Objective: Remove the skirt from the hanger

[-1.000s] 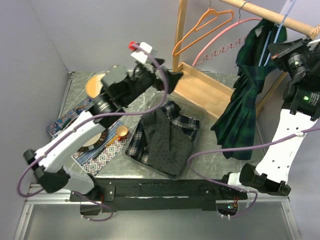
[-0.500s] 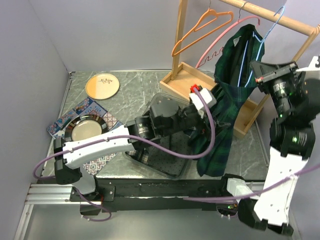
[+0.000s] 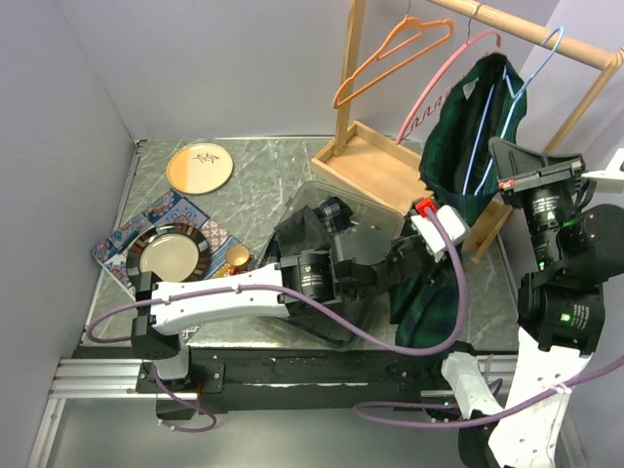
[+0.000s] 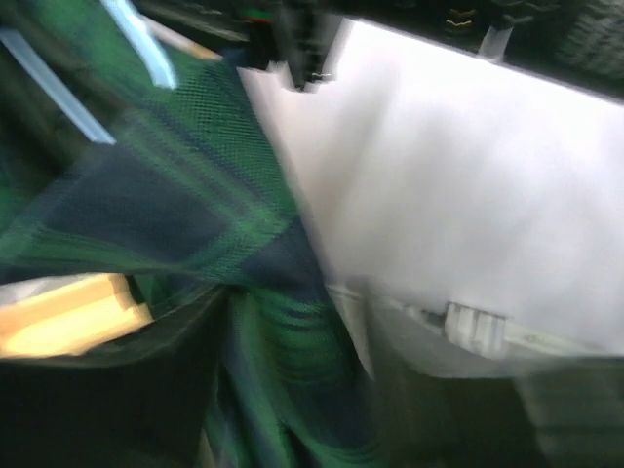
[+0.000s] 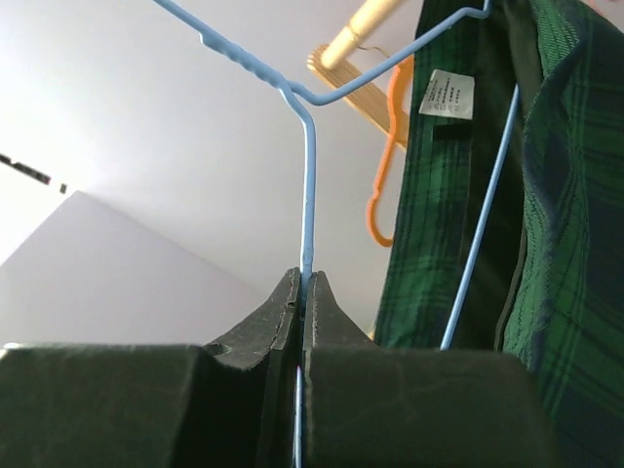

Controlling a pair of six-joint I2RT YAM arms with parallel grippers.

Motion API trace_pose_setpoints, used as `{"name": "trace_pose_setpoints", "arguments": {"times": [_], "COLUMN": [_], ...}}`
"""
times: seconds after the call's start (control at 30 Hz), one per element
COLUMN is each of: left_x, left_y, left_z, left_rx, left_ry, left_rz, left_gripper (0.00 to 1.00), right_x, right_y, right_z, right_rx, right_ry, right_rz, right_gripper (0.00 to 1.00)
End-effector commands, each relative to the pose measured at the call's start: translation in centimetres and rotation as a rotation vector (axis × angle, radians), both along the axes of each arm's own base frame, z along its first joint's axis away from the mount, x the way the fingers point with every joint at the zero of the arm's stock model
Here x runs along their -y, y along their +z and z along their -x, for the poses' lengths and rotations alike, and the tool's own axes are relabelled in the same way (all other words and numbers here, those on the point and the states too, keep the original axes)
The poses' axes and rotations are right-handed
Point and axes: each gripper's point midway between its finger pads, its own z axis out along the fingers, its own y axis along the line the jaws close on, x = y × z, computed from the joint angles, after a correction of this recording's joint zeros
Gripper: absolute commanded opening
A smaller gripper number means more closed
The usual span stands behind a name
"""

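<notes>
Right wrist only: right gripper clamped on blue hanger wire, skirt right of hanger neck | left gripper against skirt below hanger, blurred, aperture undeterminable

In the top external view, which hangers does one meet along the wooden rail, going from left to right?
orange hanger → pink hanger → blue hanger, which carries the green skirt.
</notes>
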Motion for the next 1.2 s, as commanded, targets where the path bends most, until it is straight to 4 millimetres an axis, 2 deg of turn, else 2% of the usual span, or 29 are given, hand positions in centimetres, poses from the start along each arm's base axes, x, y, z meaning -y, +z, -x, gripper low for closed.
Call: {"name": "trace_pose_setpoints", "arguments": {"times": [0.0,0.07,0.1,0.17,0.2,0.23,0.27,0.3,0.33,0.37,0.43,0.47,0.5,0.53,0.57,0.63,0.7,0.77,0.87,0.9,0.93,0.97,1.0,1.03,1.07,1.17], "left_x": [-1.1,-1.4,-1.7,-2.4,-2.6,-3.4,-3.7,-4.0,-5.0,-5.3,-6.8,-7.1,-7.7,-7.9,-8.2,-8.9,-10.0,-12.1,-16.3,-18.0,-19.0,-20.0,-21.7,-22.5,-23.5,-26.0], "left_y": [0.5,0.2,-0.9,-1.3,-2.7,-2.3,-2.7,-4.1,-3.5,-4.6,-3.6,-4.0,-3.3,-3.0,-3.1,-3.0,-3.5,-3.5,-1.9,-0.4,0.4,1.4,3.0,3.8,5.2,8.3], "left_z": [-2.1,-2.1,-2.3,-2.2,-2.3,-2.2,-2.2,-2.1,-2.0,-2.1,-2.0,-2.0,-1.8,-1.6,-1.5,-1.7,-2.5,-3.8,-5.5,-5.7,-5.8,-5.9,-6.1,-6.1,-6.1,-6.2], "left_rx": [-0.002,-0.01,-0.02,-0.04,-0.048,-0.06,-0.061,-0.098,-0.115,-0.122,-0.141,-0.142,-0.145,-0.144,-0.144,-0.145,-0.153,-0.157,-0.13,-0.091,-0.08,-0.074,-0.059,-0.05,-0.045,-0.022], "left_ry": [0.131,0.14,0.156,0.16,0.166,0.169,0.172,0.174,0.18,0.187,0.195,0.196,0.189,0.175,0.174,0.189,0.251,0.362,0.517,0.542,0.563,0.58,0.603,0.609,0.617,0.653], "left_rz": [0.01,0.005,-0.034,-0.041,-0.076,-0.065,-0.076,-0.086,-0.062,-0.078,-0.037,-0.042,-0.019,-0.01,-0.015,-0.014,-0.034,-0.041,-0.019,-0.005,0.008,0.03,0.063,0.077,0.104,0.147], "left_gripper": [0.28,0.12,0.01,0.01,0.01,0.01,0.01,0.01,0.01,0.01,0.01,0.05,0.09,0.08,0.02,0.01,0.01,0.01,0.01,0.01,0.01,0.01,0.01,0.01,0.01,0.01], "right_x": [0.2,-0.1,-0.1,-0.1,0.0,0.1,0.2,0.3,0.3,0.4,0.2,0.0,-0.2,-0.2,-0.3,-0.4,-0.6,-1.1,-3.1,-3.9,-5.6,-6.2,-7.2,-7.6,-8.7,-9.6], "right_y": [3.8,4.3,4.6,5.9,6.2,6.5,8.0,8.4,8.9,9.9,11.0,11.1,11.4,11.2,11.2,11.4,11.5,11.8,12.7,12.9,13.2,12.8,12.8,11.5,11.0,9.7], "right_z": [2.2,2.2,1.9,2.1,1.4,1.5,2.4,2.1,2.3,2.9,3.7,3.6,3.8,3.6,3.7,3.8,3.7,3.8,4.7,5.1,6.4,6.2,7.1,6.4,8.0,9.0], "right_rx": [0.182,0.202,0.207,0.227,0.22,0.217,0.248,0.248,0.257,0.28,0.309,0.309,0.321,0.319,0.325,0.333,0.329,0.335,0.342,0.337,0.335,0.309,0.31,0.279,0.284,0.266], "right_ry": [-0.033,-0.013,-0.008,-0.006,-0.004,-0.011,-0.023,-0.026,-0.031,-0.039,-0.036,-0.021,-0.009,-0.002,0.0,0.012,0.03,0.059,0.181,0.226,0.323,0.368,0.435,0.477,0.545,0.589], "right_rz": [0.008,0.005,-0.002,-0.015,-0.02,-0.022,-0.021,-0.023,-0.025,-0.023,-0.023,-0.024,-0.034,-0.041,-0.045,-0.056,-0.068,-0.074,-0.058,-0.056,-0.017,-0.013,-0.015,-0.022,0.009,0.061], "right_gripper": [0.0,0.0,0.0,0.0,0.0,0.0,0.0,0.0,0.0,0.0,0.0,0.0,0.0,0.0,0.0,0.0,0.0,0.0,0.0,0.0,0.0,0.0,0.0,0.0,0.0,0.0]}}
